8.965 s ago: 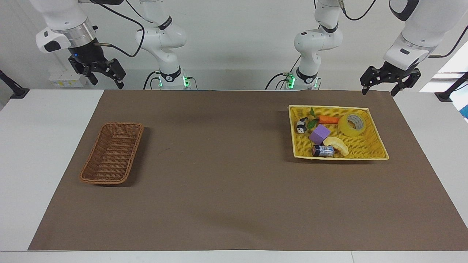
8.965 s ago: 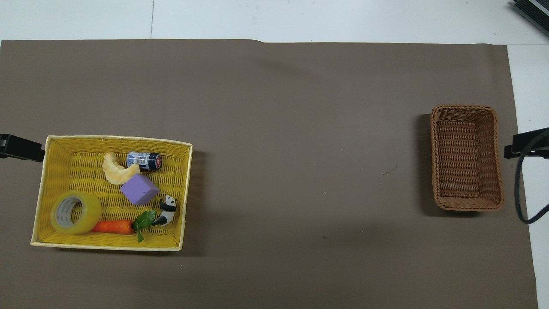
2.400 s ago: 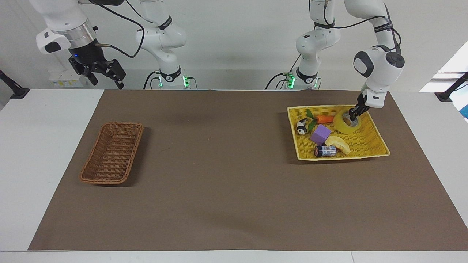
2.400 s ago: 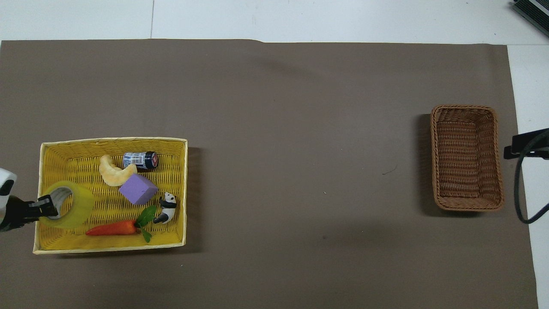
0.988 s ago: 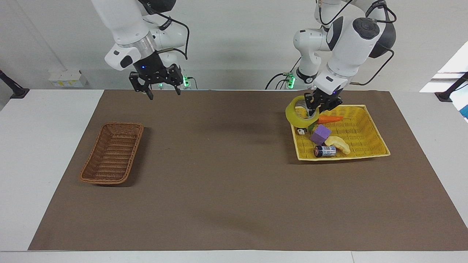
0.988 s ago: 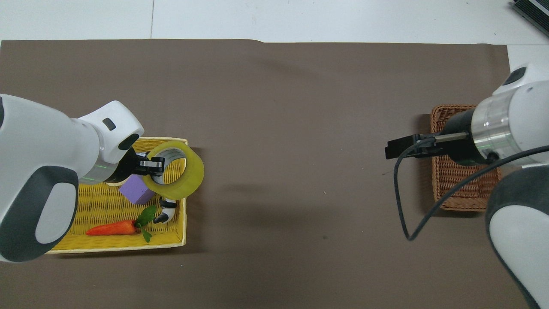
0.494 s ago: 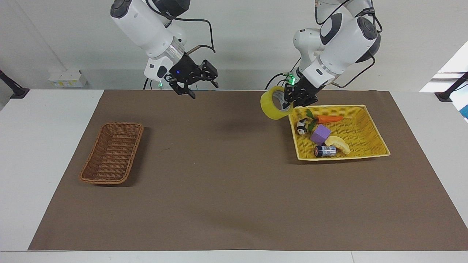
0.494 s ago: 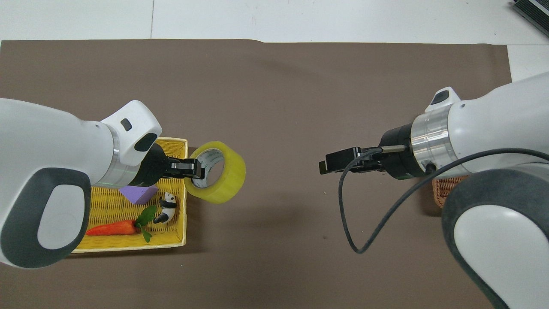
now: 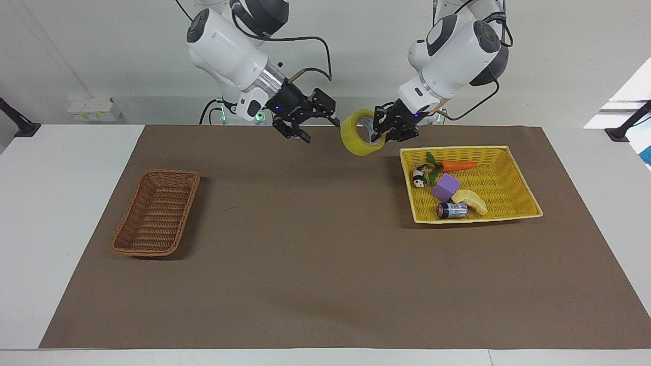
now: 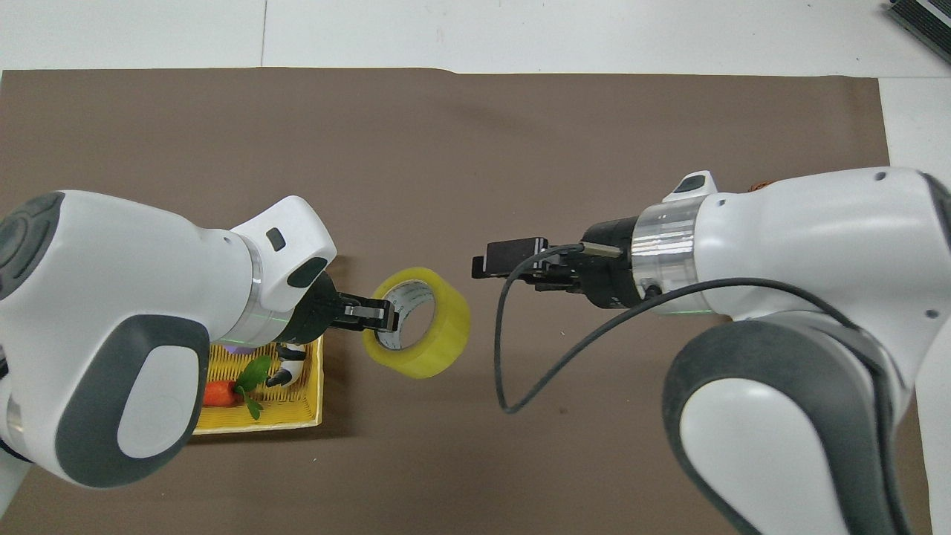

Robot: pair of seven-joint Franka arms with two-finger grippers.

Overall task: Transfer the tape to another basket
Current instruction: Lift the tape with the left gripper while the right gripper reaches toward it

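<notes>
The tape (image 9: 354, 142) is a yellow roll held up in the air over the brown mat, between the yellow tray and the table's middle. My left gripper (image 9: 380, 133) is shut on its rim, one finger inside the core. In the overhead view the tape (image 10: 440, 340) hangs from the left gripper (image 10: 377, 313). My right gripper (image 9: 321, 130) is open, raised, just beside the tape toward the right arm's end, apart from it; it also shows overhead (image 10: 492, 264). The brown wicker basket (image 9: 156, 212) lies empty toward the right arm's end; overhead, the right arm hides it.
The yellow tray (image 9: 511, 175) toward the left arm's end holds a carrot (image 9: 457, 165), a panda figure (image 9: 419, 176), a purple block (image 9: 445, 186), a pale curved toy (image 9: 470, 200) and a small can (image 9: 450, 209). A brown mat (image 9: 315, 264) covers the table.
My left gripper has carried the tape out of the yellow tray and on toward the table's middle. My right gripper has swung in from its end and now sits close to the tape.
</notes>
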